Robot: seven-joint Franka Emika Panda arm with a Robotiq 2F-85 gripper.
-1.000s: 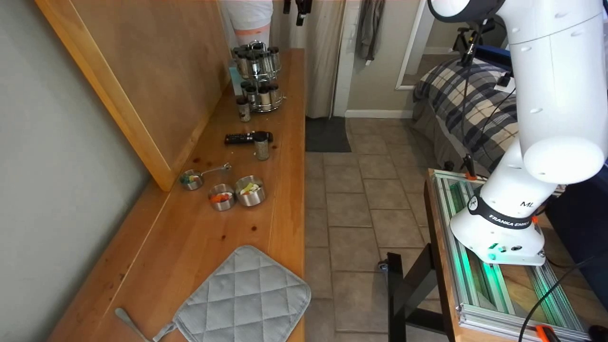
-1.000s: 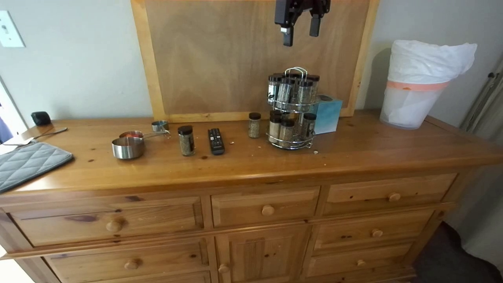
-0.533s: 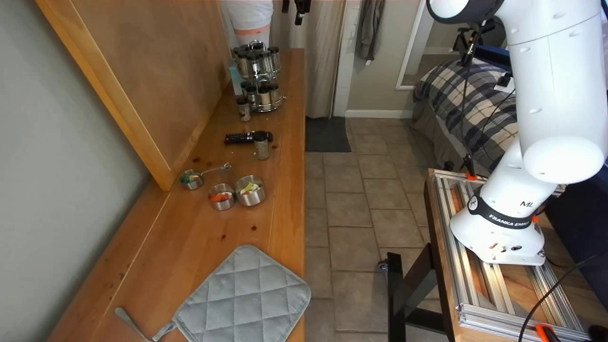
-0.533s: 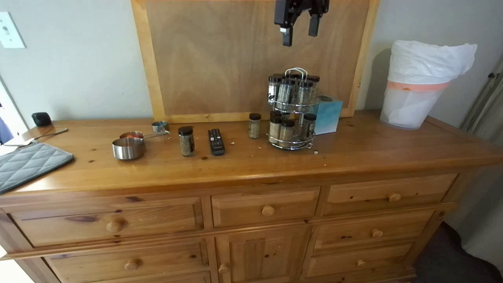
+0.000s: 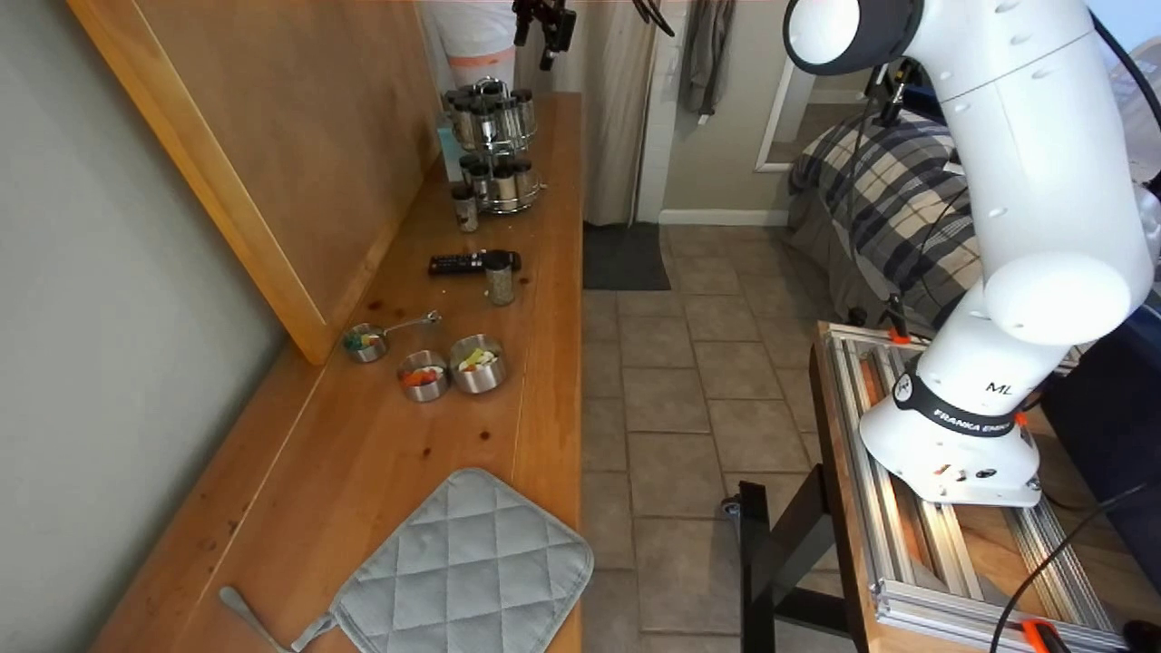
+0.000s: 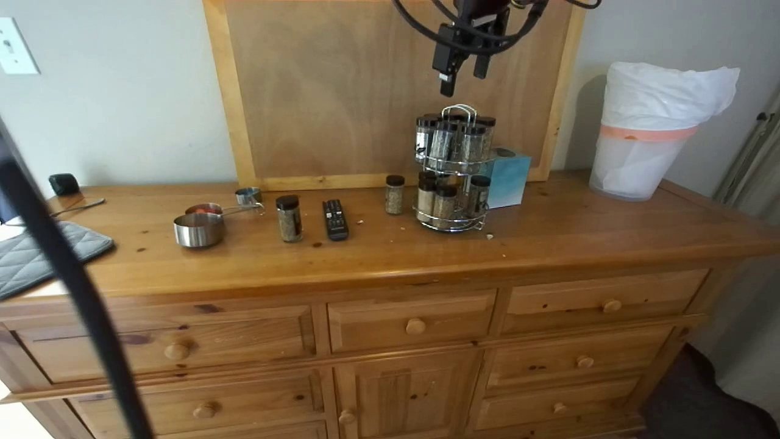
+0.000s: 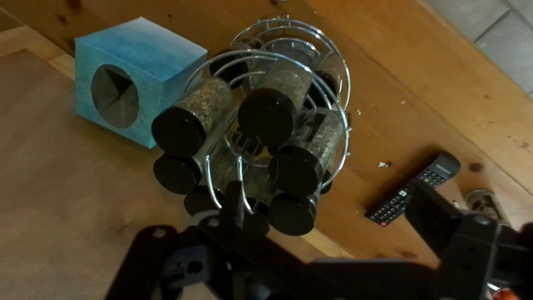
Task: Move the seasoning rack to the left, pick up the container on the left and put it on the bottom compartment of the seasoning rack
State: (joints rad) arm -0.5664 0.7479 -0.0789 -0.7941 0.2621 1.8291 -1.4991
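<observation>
The seasoning rack is a two-tier round wire stand filled with dark-lidded spice jars; its lower ring [image 6: 451, 229] rests on the wooden dresser top. It also shows in an exterior view [image 5: 510, 209] and fills the middle of the wrist view [image 7: 346, 125]. Two loose jars stand left of it: a nearer jar [image 6: 395, 198] close beside the rack, and a farther jar [image 6: 289, 222] past the remote. The farther jar shows partly in the wrist view [image 7: 483, 203]. My gripper [image 6: 464, 79] is open and empty above the rack handle, apart from it [image 5: 534, 51] [image 7: 326, 188].
A blue tissue box [image 6: 510, 180] stands right behind the rack. A black remote [image 6: 336, 219] lies between the loose jars. Metal measuring cups [image 6: 200, 230] and a grey pot holder [image 5: 476, 562] are farther left. A lined white bin [image 6: 640, 158] stands at the right. A wooden board [image 6: 341, 91] backs the dresser.
My gripper has come down and turned above the rack, with its cables swinging into view. The arm has bent toward the dresser. The rack and jars have not moved.
</observation>
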